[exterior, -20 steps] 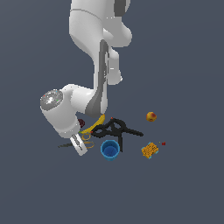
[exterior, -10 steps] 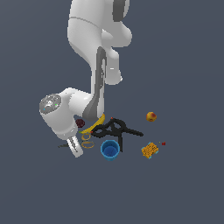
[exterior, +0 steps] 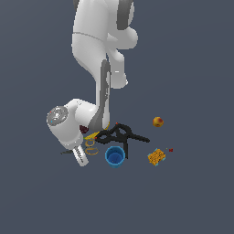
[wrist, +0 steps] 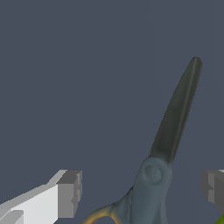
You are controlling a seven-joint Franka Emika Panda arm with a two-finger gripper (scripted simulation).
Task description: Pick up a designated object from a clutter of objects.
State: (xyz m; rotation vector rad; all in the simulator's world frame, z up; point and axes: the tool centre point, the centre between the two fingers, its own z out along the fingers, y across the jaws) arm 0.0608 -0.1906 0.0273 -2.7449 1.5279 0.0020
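The supporting surface is a plain dark grey floor (exterior: 192,192) carrying a cluster of small items, located here relative to the blue cup (exterior: 114,156). The black clamp (exterior: 119,135) lies just behind the cup, the scissors (exterior: 90,147) lie just beside it toward the exterior view's left with the blades partly hidden under the arm, and a yellow banana (exterior: 93,135) is partly visible behind the scissors. The orange-yellow block (exterior: 156,156) lies near the cup toward the exterior view's right, and the orange ball (exterior: 158,121) lies farther off, behind the block.
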